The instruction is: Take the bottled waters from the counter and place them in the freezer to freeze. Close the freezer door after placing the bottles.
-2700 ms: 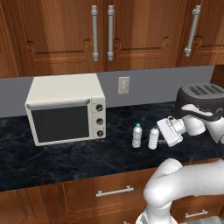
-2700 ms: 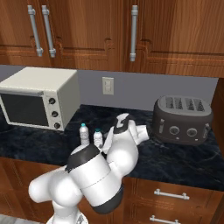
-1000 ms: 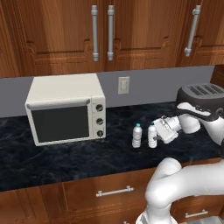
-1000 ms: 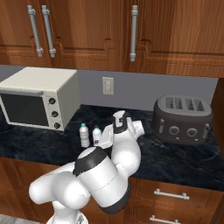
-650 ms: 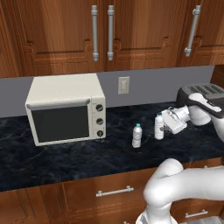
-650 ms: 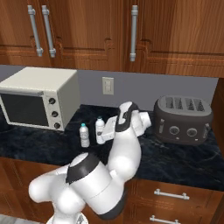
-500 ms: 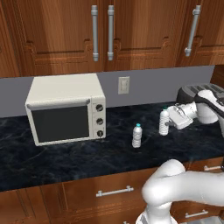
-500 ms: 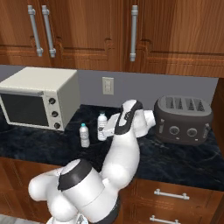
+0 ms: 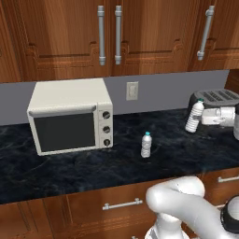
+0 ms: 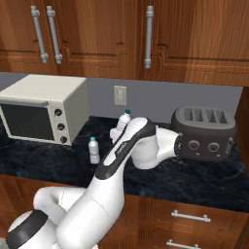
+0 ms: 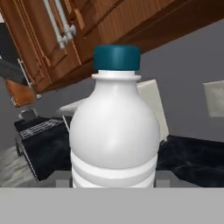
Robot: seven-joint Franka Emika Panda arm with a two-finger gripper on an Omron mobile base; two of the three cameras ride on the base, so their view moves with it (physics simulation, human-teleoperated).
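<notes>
Two bottles, now well apart. One bottled water (image 9: pixel 194 116) is clamped between the fingers (image 11: pixel 162 177), which press on its lower ribbed body; it is lifted clear of the desk (image 9: pixel 70 168) just in front of the toaster (image 9: pixel 214 99). Long axis near upright, cap tipped slightly toward the toaster. Gripper (image 9: pixel 203 117) approaches it side-on, from the robot's right. Second bottle (image 9: pixel 146 144) stands upright on the desk, between toaster oven (image 9: pixel 70 115) and the held one. Freezer not seen from this base position; judgement: carry needs the base to drive, keeping the bottle's axis vertical in transit.
</notes>
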